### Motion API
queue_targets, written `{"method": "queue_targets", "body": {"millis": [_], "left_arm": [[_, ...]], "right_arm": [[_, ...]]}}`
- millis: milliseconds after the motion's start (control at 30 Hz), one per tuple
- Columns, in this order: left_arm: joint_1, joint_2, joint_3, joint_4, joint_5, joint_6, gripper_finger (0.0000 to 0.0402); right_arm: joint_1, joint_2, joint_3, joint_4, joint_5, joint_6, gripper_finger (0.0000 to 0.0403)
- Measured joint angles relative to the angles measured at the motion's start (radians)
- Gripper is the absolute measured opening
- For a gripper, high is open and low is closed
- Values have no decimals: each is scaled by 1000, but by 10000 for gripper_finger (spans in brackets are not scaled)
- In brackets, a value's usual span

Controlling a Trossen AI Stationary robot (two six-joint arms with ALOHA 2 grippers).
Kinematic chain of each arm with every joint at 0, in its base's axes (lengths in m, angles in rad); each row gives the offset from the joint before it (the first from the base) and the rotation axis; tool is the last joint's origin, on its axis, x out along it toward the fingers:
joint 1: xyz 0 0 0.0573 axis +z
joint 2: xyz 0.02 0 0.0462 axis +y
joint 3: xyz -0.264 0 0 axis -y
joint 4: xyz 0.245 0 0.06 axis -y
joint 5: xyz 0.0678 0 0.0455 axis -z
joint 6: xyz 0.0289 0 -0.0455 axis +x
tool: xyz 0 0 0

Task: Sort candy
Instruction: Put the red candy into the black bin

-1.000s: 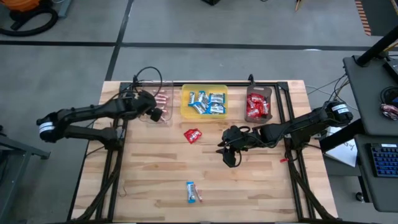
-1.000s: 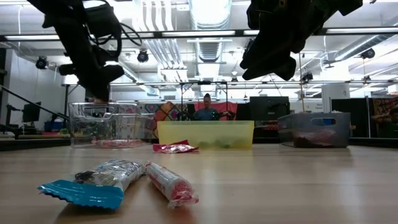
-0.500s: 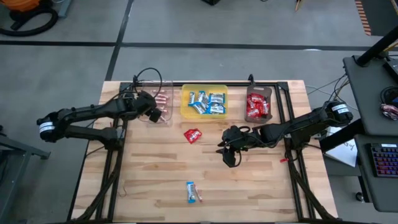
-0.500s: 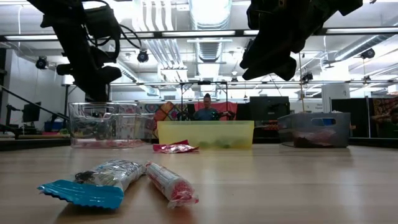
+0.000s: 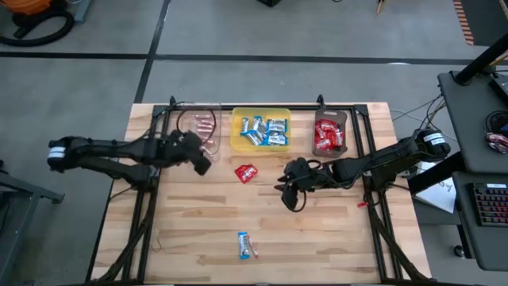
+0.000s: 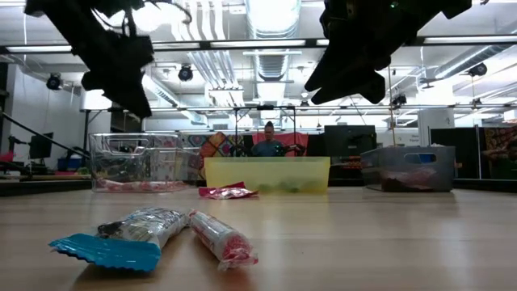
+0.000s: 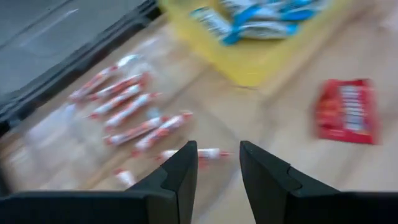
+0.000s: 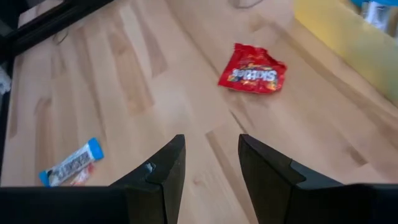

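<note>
From above: left gripper (image 5: 200, 164) over the table (image 5: 198, 230), just clear of the near corner of the clear tray (image 5: 208, 127) holding pinkish sticks (image 5: 206, 125); red packet (image 5: 246, 172) lying loose between the two grippers; right gripper (image 5: 287, 193) near it on the other side, fingers parted with nothing in them; yellow tray (image 5: 238, 143) of blue-and-white bars (image 5: 264, 132) beyond the packet; dark tray (image 5: 345, 119) of red packets beyond the right gripper; one blue-and-white bar (image 5: 245, 245) with a pinkish stick (image 5: 253, 250) touching it, well apart from both grippers at the near edge.

Level with the table: both arms hanging above; bar (image 6: 121, 234) and stick (image 6: 222, 237) side by side up front; red packet (image 6: 228, 191) before the yellow tray (image 6: 266, 172); clear tray (image 6: 137, 160) and dark tray (image 6: 408, 167) at either side; a person (image 6: 268, 141) far behind.

Left wrist: fingers (image 7: 180, 180) apart and empty, above the sticks (image 7: 134, 115); red packet (image 7: 347, 111) off to one side.

Right wrist: fingers (image 8: 165, 177) apart and empty; red packet (image 8: 252, 70) ahead; bar (image 8: 68, 163) farther off.
</note>
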Motion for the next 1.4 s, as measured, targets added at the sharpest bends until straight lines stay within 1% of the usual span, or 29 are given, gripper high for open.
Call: {"method": "queue_targets", "body": {"millis": [133,267,433,600,733,800,933,1133,1400], "left_arm": [[-135,-6,0,52,-2,-27,105],[-266,6,0,135,-18,-41,105],[-411,44,-1,259,-83,-10,105],[-501,109,-3,367,-115,64,105],[-530,171,-3,444,-118,145,105],[-530,199,-2,483,-118,177,105],[-528,241,-3,503,-125,189,105],[-528,279,-3,512,-132,189,105],[-532,284,-3,507,-132,185,105]], "right_arm": [[0,1,0,0,46,29,141],[0,40,-1,23,69,74,141],[3,125,-2,74,44,163,141],[23,198,2,116,17,266,141],[28,266,8,188,17,312,141],[28,303,28,187,17,323,141],[28,377,85,186,17,329,141],[27,479,192,186,17,282,141],[5,603,340,176,17,193,141]]}}
